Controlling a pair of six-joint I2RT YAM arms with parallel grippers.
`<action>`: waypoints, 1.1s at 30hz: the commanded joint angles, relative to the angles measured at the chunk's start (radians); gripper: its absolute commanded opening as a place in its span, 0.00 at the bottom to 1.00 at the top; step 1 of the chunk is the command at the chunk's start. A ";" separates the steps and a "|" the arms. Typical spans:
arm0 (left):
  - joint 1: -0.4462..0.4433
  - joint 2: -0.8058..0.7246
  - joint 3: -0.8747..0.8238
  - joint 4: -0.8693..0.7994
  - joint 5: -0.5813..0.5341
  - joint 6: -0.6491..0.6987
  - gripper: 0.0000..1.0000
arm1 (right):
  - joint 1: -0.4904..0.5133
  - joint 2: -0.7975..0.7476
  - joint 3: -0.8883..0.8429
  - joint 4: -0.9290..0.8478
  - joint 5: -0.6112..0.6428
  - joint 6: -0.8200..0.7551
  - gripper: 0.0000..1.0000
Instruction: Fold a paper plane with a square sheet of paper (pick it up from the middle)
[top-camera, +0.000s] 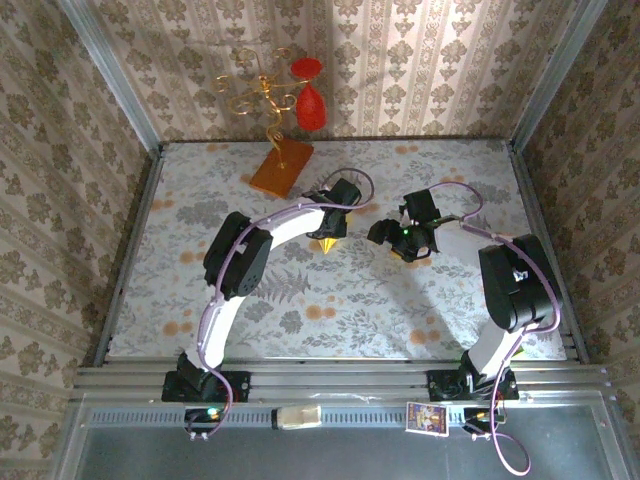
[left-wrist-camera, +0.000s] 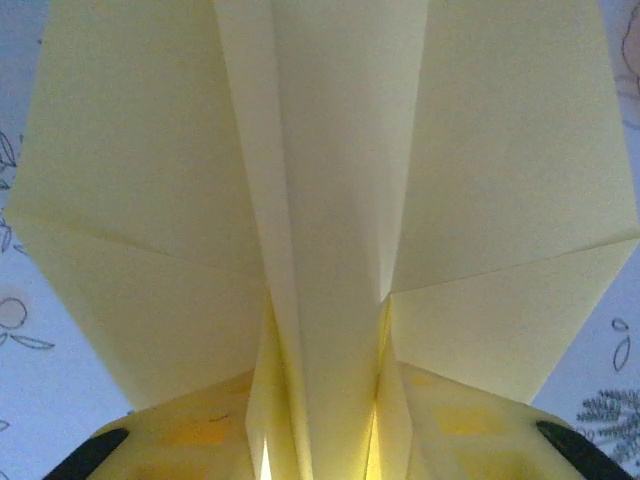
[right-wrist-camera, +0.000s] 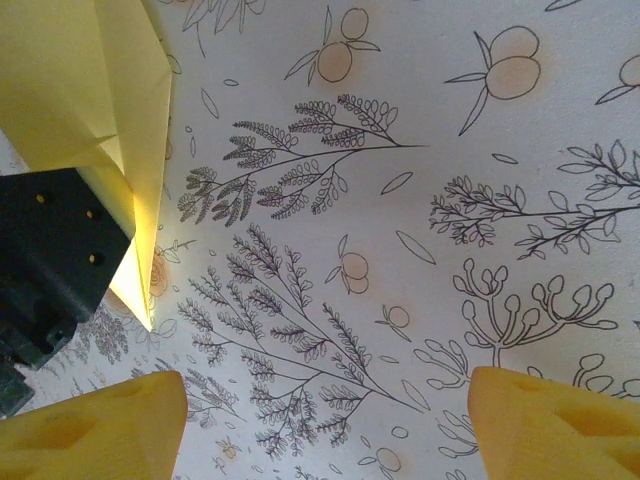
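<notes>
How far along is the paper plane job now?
Done: the plane is folded, with wings and a centre keel. In hand: its keel sits in the left end effector; the right end effector is open and empty. Left: probably only letting it go.

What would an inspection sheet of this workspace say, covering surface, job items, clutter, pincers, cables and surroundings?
surface: floral table cover, flat.
job's things: pale-yellow paper plane, folded, at the left pincer.
clutter: orange-brown slab with gold wire stand at far edge; card on front rail.
grippers: left pincer around the paper plane, grip unclear; right pincer open, empty.
cables: purple cables along both arms.
surroundings: patterned wallpaper, metal frame.
</notes>
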 joint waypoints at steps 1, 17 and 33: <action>0.006 0.038 0.019 -0.040 -0.032 -0.027 0.36 | -0.004 -0.026 -0.009 -0.018 0.019 -0.023 0.76; 0.027 -0.036 -0.023 0.029 0.060 -0.069 0.38 | -0.004 -0.023 0.000 -0.024 0.018 -0.024 0.76; 0.019 -0.090 0.002 0.004 0.066 -0.038 0.45 | -0.008 -0.031 -0.002 -0.013 0.018 -0.021 0.78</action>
